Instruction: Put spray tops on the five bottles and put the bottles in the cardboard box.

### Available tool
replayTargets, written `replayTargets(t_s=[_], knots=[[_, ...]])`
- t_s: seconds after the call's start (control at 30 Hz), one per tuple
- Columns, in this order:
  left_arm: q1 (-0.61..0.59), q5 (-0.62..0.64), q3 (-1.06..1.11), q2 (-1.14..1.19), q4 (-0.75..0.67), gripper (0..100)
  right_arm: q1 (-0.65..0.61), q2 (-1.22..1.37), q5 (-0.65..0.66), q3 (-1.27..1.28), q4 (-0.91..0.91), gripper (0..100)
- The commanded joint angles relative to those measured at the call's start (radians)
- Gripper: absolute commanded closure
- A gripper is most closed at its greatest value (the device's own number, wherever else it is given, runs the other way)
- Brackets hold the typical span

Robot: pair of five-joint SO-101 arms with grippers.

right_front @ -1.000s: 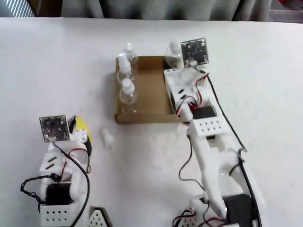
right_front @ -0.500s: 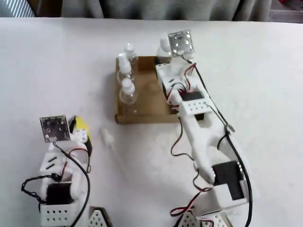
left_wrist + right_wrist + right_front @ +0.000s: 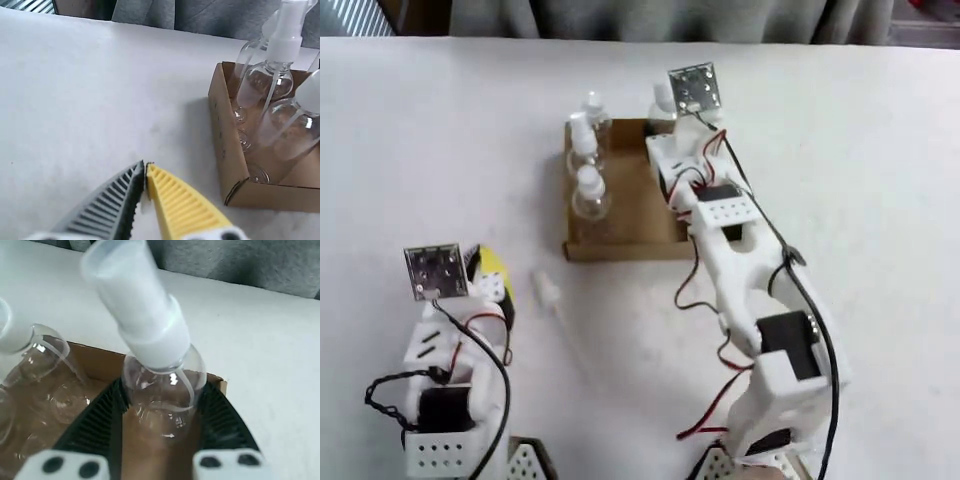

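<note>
The cardboard box (image 3: 640, 200) lies mid-table with three clear bottles with white spray tops (image 3: 588, 190) standing along its left side. My right gripper (image 3: 667, 122) is shut on a fourth bottle (image 3: 162, 385) with a white spray top (image 3: 135, 295), held tilted over the box's far right corner (image 3: 217, 380). The black fingers (image 3: 95, 422) clasp the bottle's body. My left gripper (image 3: 145, 169) is shut and empty, its grey and yellow fingers low over the table left of the box (image 3: 227, 145). A loose spray top (image 3: 548, 293) lies on the table in front of the box.
The left arm (image 3: 445, 340) sits at the near left, well short of the box. The right arm (image 3: 750, 290) stretches from the near right edge up to the box. A dark curtain runs behind the far table edge.
The right arm has swung left and slightly farther, carrying the bottle from beyond the box's right wall to over its far right corner. The left arm has kept still.
</note>
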Motion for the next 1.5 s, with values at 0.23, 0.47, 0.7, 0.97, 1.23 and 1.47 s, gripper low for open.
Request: replayTargets(t_s=[0.23,0.47,0.7,0.97,1.23,1.47], knots=[[-0.008,-0.014,-0.008,-0.012,-0.028,98,0.028,0.061,0.009,-0.106,-0.018,98.4],[-0.008,-0.014,-0.006,-0.012,-0.028,98,0.028,0.099,0.009,-0.106,-0.022,98.4],[-0.008,-0.014,-0.006,-0.012,-0.028,98,0.021,0.113,0.017,-0.106,-0.018,97.1],[-0.008,-0.014,-0.006,-0.012,-0.028,98,0.019,0.116,0.011,-0.106,-0.018,84.4],[-0.008,-0.014,-0.006,-0.012,-0.028,98,0.018,0.113,0.017,-0.106,-0.018,84.2],[-0.008,-0.014,-0.006,-0.012,-0.028,98,0.007,0.114,0.012,-0.101,-0.016,74.2]])
